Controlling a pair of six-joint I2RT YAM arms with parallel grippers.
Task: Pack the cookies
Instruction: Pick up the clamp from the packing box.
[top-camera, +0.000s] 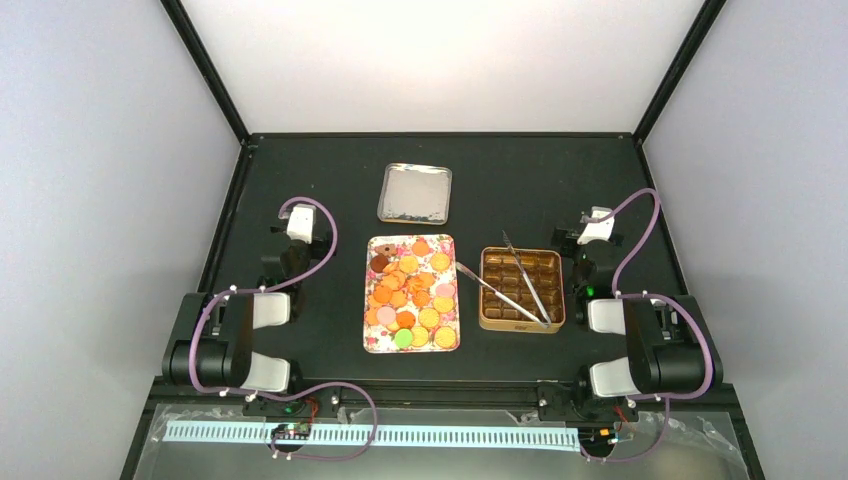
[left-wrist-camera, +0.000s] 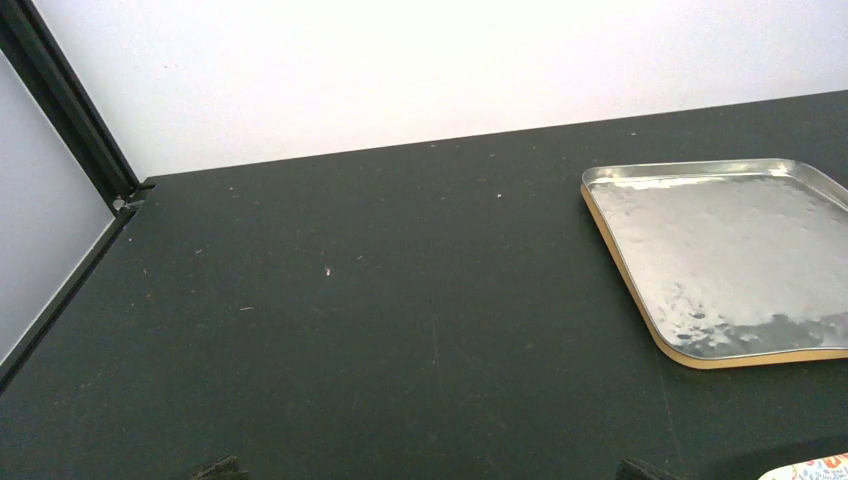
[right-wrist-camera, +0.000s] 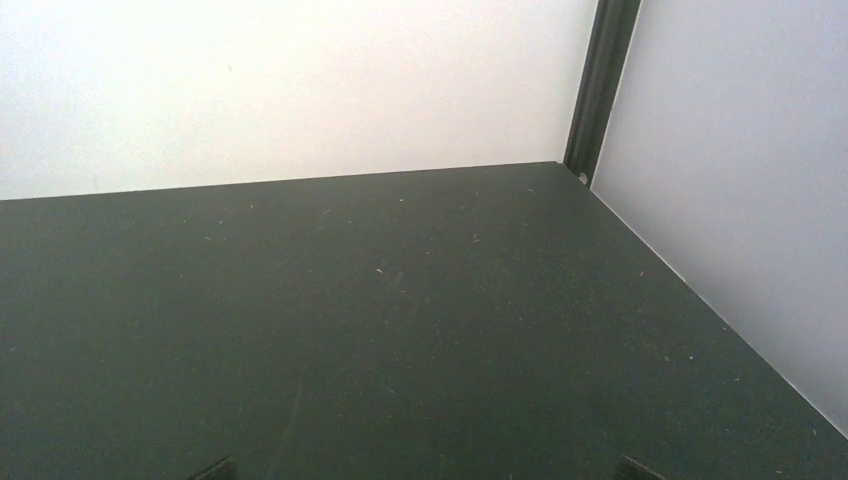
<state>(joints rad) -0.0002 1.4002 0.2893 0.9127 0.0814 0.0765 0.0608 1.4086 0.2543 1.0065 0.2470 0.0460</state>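
My left fingers (left-wrist-camera: 215, 468) and right fingers (right-wrist-camera: 212, 468) are spread apart, holding nothing. The cookies (top-camera: 410, 295) lie on a tray (top-camera: 372, 345) between them, long side running near to far, closer to my left. Tongs (top-camera: 500, 293) rest across the tin (top-camera: 520, 328) by my right.

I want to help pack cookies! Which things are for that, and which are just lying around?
For packing: cookies, their flowery tray, divided tin, tongs across it.
Lying around: silver lid behind the tray.

White walls (top-camera: 440, 60) — blk table (top-camera: 300, 180)
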